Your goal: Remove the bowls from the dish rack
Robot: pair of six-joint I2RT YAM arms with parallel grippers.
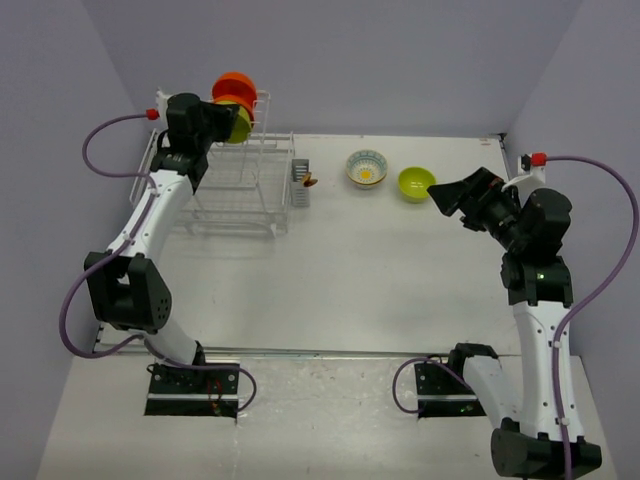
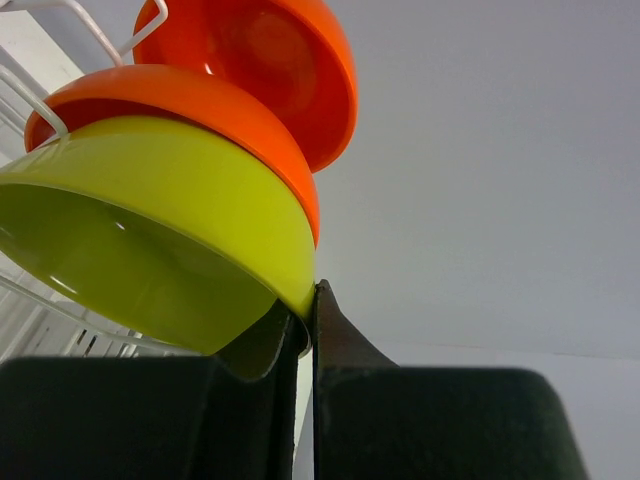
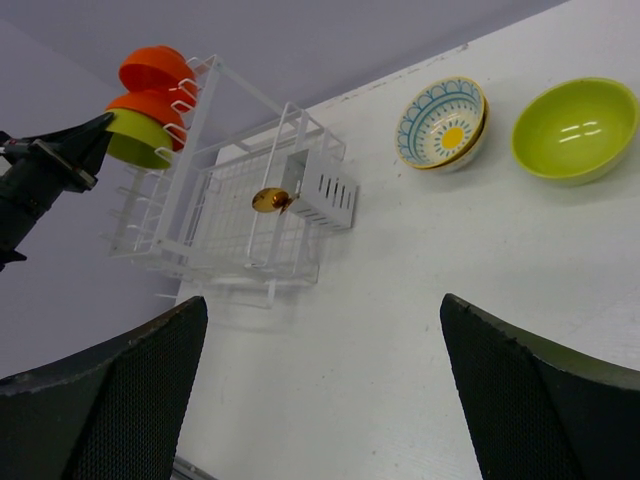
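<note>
The white wire dish rack (image 1: 235,205) stands at the back left; it also shows in the right wrist view (image 3: 215,225). In its upright tier stand two orange-red bowls (image 1: 233,88) (image 2: 255,60) and a lime-green bowl (image 1: 241,125) (image 2: 170,230). My left gripper (image 1: 228,122) (image 2: 311,300) is shut on the rim of this lime-green bowl, which still rests in the rack wires. A white flower-pattern bowl (image 1: 366,167) (image 3: 442,122) and a second lime-green bowl (image 1: 416,182) (image 3: 575,125) sit on the table. My right gripper (image 1: 443,196) (image 3: 322,320) is open and empty, above the table beside that second lime-green bowl.
A grey cutlery holder (image 1: 299,184) (image 3: 327,190) hangs on the rack's right end, with a small golden-brown object (image 1: 310,181) (image 3: 270,200) beside it. Lilac walls close the table at the back and both sides.
</note>
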